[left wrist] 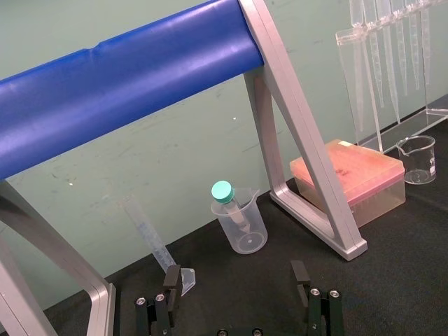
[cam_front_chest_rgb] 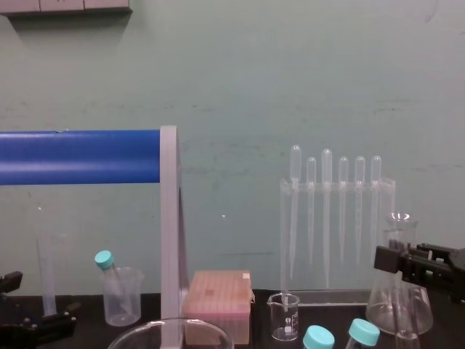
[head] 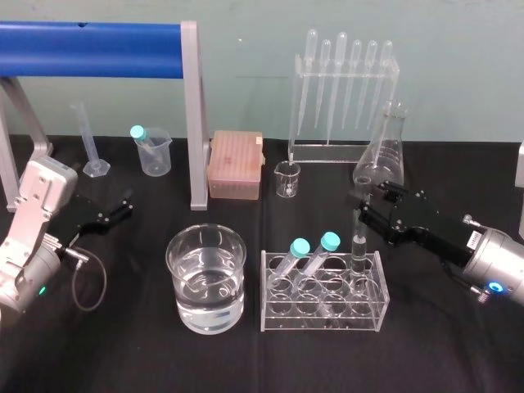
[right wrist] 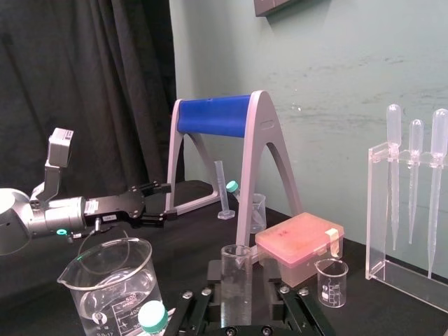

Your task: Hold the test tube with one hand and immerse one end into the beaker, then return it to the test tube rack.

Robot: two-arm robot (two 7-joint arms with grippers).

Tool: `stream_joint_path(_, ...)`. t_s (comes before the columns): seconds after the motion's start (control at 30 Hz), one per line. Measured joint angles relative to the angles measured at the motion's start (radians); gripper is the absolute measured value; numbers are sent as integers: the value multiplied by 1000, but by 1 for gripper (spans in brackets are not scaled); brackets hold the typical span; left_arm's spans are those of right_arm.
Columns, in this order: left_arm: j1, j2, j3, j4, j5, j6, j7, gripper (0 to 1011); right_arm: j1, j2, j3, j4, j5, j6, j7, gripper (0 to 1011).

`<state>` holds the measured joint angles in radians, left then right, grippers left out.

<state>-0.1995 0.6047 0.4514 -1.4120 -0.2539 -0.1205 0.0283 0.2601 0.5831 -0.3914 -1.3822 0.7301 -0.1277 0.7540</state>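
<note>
The long, clear, uncapped glass test tube (head: 359, 246) stands upright in the right-hand end column of the clear plastic test tube rack (head: 270, 321). Its long axis is vertical and its open mouth rises above the rack's top plate. The right hand (head: 361, 205) reaches in level from the right and meets the tube's upper part, so hand and tube cross at roughly a right angle. In the right wrist view this hand is spread, with one finger on each side of the glass and a thin gap showing on one side. The wide clear glass beaker (head: 182, 282), partly filled with water, sits on the black worktop (head: 131, 352) just beside the rack, on its left. The tube likely has to rise straight up before it can go sideways. The left hand (left wrist: 236, 274), spread wide, is parked well away at the far left.
</note>
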Motion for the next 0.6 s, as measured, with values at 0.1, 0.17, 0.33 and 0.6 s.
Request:
stream_joint_path(0.1, 0, 0, 0, 0, 0, 0, 0, 1000, 0, 0, 0, 0, 0, 0, 0, 448)
stream_joint_path(0.17, 0, 0, 0, 0, 0, 0, 0, 1000, 0, 0, 0, -1, 0, 0, 0, 508)
stream_joint_path(0.33, 0, 0, 0, 0, 0, 0, 0, 1000, 0, 0, 0, -1, 1, 0, 0, 659)
stream_joint_path(0.6, 0, 0, 0, 0, 0, 0, 0, 1000, 0, 0, 0, -1, 2, 0, 0, 890)
